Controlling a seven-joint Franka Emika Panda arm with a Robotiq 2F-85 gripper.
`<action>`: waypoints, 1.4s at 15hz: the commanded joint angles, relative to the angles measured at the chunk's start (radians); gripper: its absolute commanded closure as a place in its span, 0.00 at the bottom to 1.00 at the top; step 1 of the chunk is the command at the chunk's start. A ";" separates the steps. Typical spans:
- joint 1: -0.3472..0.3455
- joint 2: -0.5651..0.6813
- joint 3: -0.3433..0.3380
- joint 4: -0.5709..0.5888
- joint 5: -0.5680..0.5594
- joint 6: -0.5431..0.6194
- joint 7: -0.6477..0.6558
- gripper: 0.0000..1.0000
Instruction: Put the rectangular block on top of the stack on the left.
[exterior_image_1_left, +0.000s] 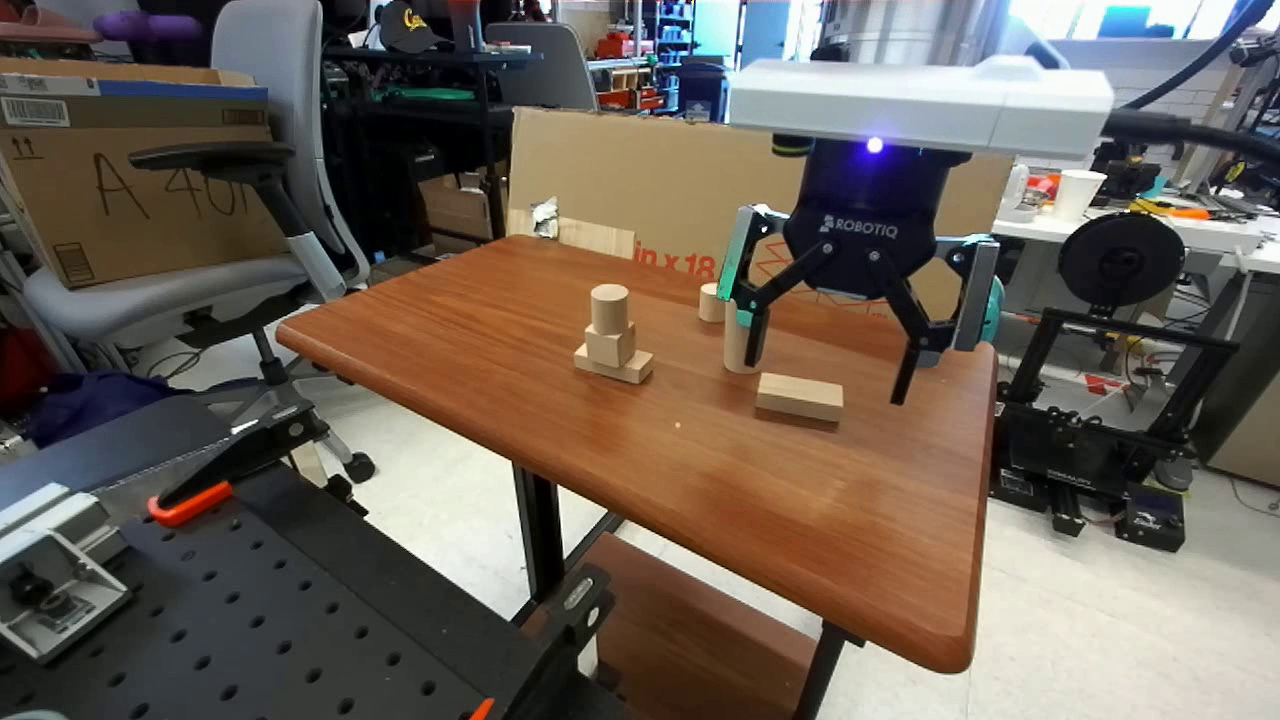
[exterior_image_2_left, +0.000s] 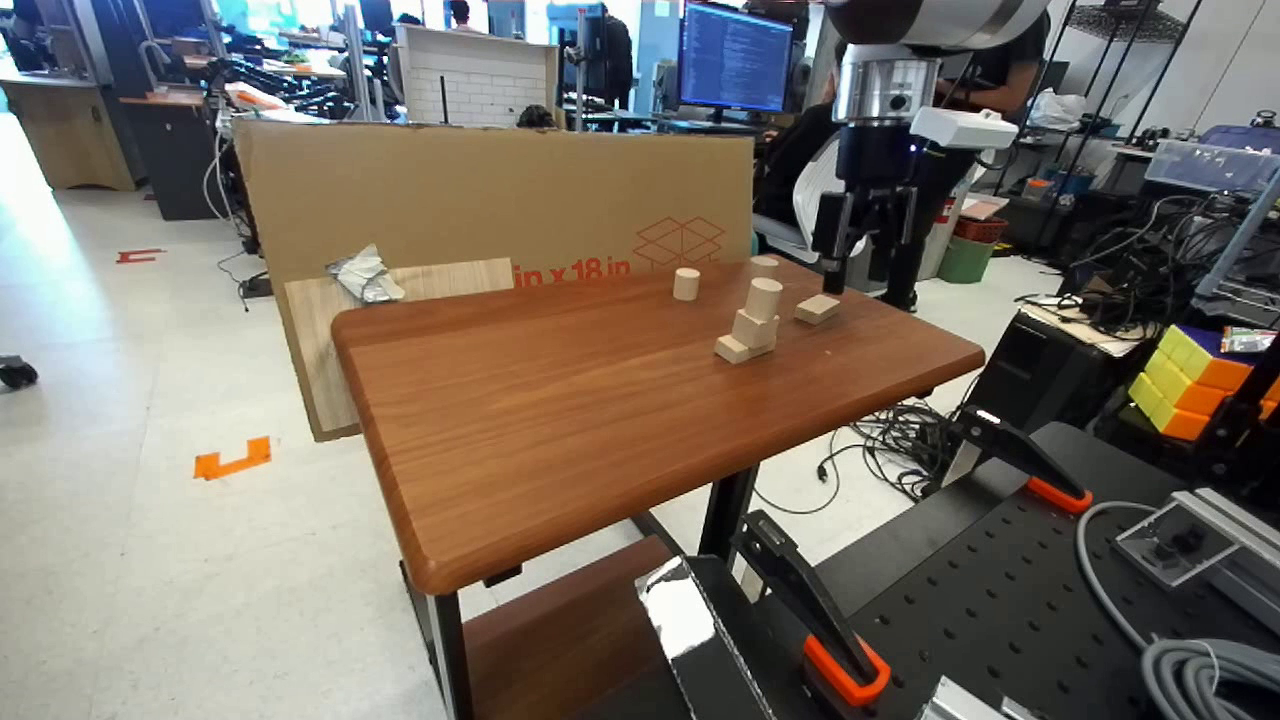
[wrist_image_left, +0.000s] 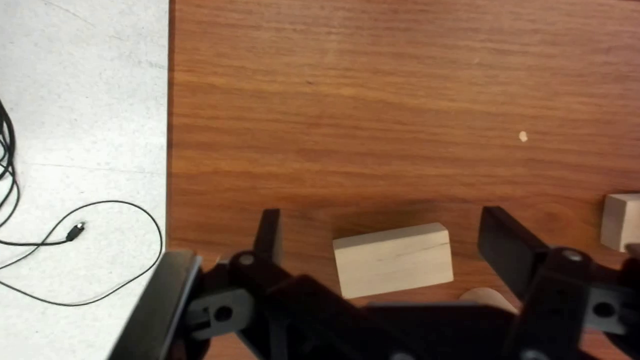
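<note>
The rectangular block (exterior_image_1_left: 800, 397) is pale wood and lies flat on the table; it also shows in an exterior view (exterior_image_2_left: 818, 309) and in the wrist view (wrist_image_left: 395, 262). The stack (exterior_image_1_left: 610, 345) stands apart from it: a flat base, a cube and an upright cylinder on top. It also shows in an exterior view (exterior_image_2_left: 755, 328); in the wrist view only part of it (wrist_image_left: 620, 222) shows at the right edge. My gripper (exterior_image_1_left: 828, 374) is open and empty above the block. In the wrist view its fingers (wrist_image_left: 382, 217) stand wide apart, beyond the block's two ends, touching nothing.
A tall upright cylinder (exterior_image_1_left: 738, 345) stands close behind the block, near one finger. A short cylinder (exterior_image_1_left: 711, 303) stands farther back. The brown table (exterior_image_1_left: 480, 340) has a cardboard sheet (exterior_image_1_left: 640, 170) along its back edge. A wood chip (wrist_image_left: 523, 136) lies on the table.
</note>
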 joint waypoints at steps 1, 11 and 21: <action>-0.021 0.038 0.024 0.035 0.003 0.014 -0.029 0.00; -0.010 0.123 0.032 0.107 -0.025 0.014 -0.026 0.00; 0.005 0.136 0.033 0.135 -0.089 0.008 -0.035 0.56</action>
